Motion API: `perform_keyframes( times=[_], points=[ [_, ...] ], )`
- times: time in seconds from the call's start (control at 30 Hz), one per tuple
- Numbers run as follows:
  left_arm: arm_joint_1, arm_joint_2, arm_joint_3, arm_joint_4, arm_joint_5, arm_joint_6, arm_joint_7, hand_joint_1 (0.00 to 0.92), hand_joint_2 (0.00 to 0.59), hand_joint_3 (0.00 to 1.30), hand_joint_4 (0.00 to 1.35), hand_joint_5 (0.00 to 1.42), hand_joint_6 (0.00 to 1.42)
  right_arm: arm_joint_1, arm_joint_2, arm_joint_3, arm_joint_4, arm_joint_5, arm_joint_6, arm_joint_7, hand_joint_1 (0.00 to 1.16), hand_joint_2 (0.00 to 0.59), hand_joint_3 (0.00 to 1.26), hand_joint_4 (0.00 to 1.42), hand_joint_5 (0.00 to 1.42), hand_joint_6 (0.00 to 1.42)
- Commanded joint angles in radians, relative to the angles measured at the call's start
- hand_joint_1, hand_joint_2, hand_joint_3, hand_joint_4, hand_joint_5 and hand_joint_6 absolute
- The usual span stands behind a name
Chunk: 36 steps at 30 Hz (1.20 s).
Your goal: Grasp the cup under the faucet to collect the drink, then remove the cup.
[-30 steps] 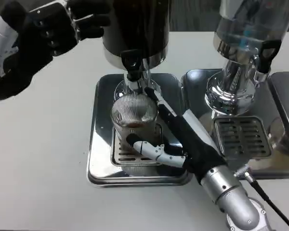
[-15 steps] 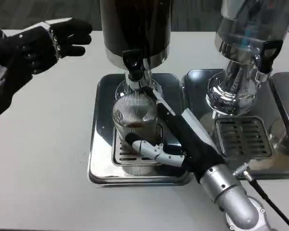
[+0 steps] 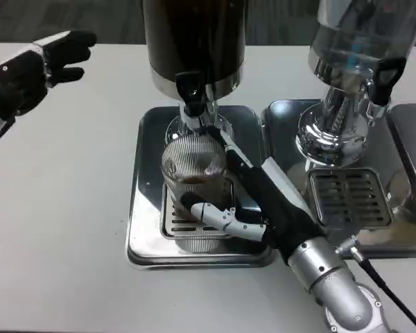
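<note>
Head view: right hand fingers around cup

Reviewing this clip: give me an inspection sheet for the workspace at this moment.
Surface: white table.
Job's things: ribbed clear cup on the drip tray under the black faucet of the dark dispenser; a little brown liquid inside.
Clutter: second dispenser with its own tray.
Hands: right hand grips the cup; left hand raised at far left, holding nothing.
Cables: black cable by the right forearm.
Surroundings: dark grey floor beyond the table.
</note>
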Motion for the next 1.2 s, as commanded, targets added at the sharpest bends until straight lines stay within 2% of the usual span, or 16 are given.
perform_keyframes(
  times=[0.03, 0.43, 0.67, 0.83, 1.0, 1.2],
  points=[
    [0.039, 0.01, -0.006, -0.004, 0.02, -0.024, 0.023, 0.0, 0.099, 0.19, 0.07, 0.08, 0.13, -0.015, 0.006, -0.002, 0.019, 0.001, -0.015, -0.007, 0.61, 0.225, 0.0, 0.0, 0.0, 0.03],
    [0.084, 0.006, -0.016, 0.042, 0.048, -0.046, 0.052, 0.0, 0.107, 0.2, 0.09, 0.09, 0.12, -0.045, 0.015, 0.008, 0.059, -0.018, -0.002, -0.024, 0.59, 0.211, 0.0, 0.0, 0.0, 0.03],
    [0.097, 0.004, -0.018, 0.056, 0.047, -0.051, 0.059, 0.0, 0.112, 0.21, 0.1, 0.09, 0.12, -0.059, 0.03, -0.002, 0.105, -0.007, -0.026, -0.042, 0.59, 0.204, 0.0, 0.0, 0.0, 0.03],
    [0.108, 0.002, -0.02, 0.059, 0.047, -0.052, 0.06, 0.0, 0.114, 0.22, 0.11, 0.1, 0.12, -0.073, 0.035, -0.009, 0.138, 0.017, -0.049, -0.026, 0.58, 0.198, 0.0, 0.0, 0.0, 0.04],
    [0.11, 0.004, -0.022, 0.063, 0.047, -0.051, 0.061, 0.0, 0.115, 0.22, 0.11, 0.1, 0.12, -0.079, 0.034, -0.006, 0.142, 0.01, -0.043, -0.023, 0.58, 0.197, 0.0, 0.0, 0.0, 0.05],
    [0.112, 0.008, -0.028, 0.071, 0.047, -0.053, 0.066, 0.0, 0.128, 0.25, 0.13, 0.1, 0.12, -0.082, 0.036, -0.002, 0.136, -0.025, -0.02, -0.057, 0.58, 0.197, 0.0, 0.0, 0.0, 0.05]
  ],
)
